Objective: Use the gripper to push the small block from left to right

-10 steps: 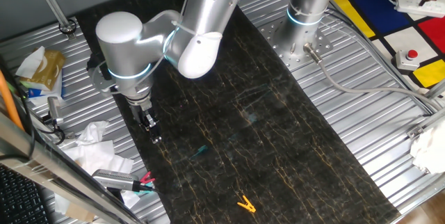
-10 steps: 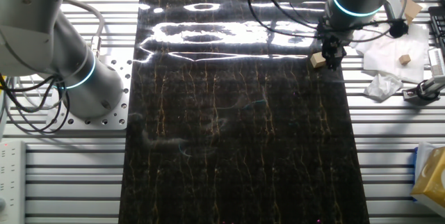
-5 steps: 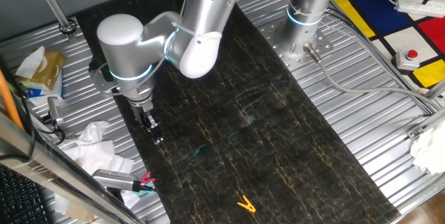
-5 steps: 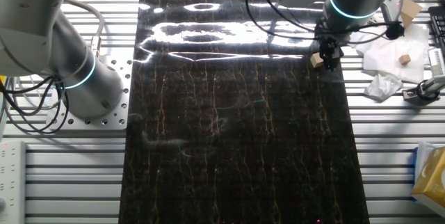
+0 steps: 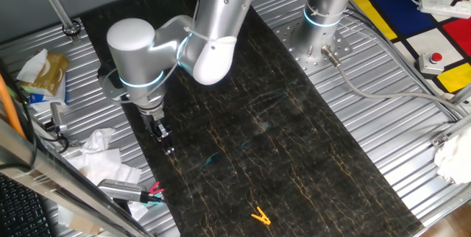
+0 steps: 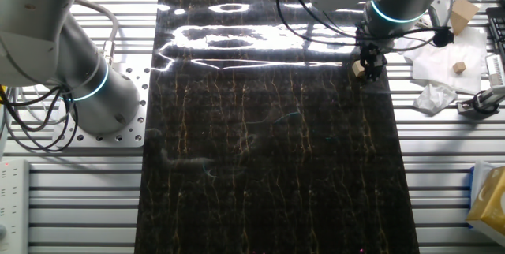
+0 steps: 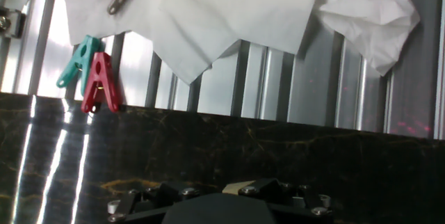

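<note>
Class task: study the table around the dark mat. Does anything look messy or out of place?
Yes. Crumpled white tissue paper and loose clothespins, red and teal, litter the slatted table beside the mat, near the gripper.

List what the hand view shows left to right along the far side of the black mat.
teal clip → red clip → white paper sheet → crumpled white tissue. The two clips touch, standing at the mat's edge; the grey clips at top left overlap the sheet, so they are left out.
</note>
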Motion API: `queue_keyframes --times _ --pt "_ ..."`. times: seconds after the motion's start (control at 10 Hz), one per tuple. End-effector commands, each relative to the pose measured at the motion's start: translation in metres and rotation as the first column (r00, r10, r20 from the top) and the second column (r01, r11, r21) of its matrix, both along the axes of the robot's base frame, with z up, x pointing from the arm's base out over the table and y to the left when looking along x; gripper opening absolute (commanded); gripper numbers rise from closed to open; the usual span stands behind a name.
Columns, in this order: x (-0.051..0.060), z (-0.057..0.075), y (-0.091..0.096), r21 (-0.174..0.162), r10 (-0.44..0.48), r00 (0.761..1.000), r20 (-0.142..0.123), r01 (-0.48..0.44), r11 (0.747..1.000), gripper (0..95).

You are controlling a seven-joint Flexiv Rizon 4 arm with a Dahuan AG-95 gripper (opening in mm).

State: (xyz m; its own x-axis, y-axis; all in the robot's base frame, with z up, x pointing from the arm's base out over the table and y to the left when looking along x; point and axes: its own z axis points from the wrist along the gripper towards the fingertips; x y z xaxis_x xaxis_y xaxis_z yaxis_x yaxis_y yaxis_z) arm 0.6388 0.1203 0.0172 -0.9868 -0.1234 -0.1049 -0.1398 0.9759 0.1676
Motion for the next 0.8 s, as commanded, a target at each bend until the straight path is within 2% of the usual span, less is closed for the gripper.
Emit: queue_keyframes --times 0.1,0.8 --pt "-0.001 0.001 0.003 0.002 -0.009 1.000 -0.002 0.009 1.000 76.0" --pt "0.000 0.001 0.023 0.010 -0.047 0.999 -0.008 0.048 0.999 76.0"
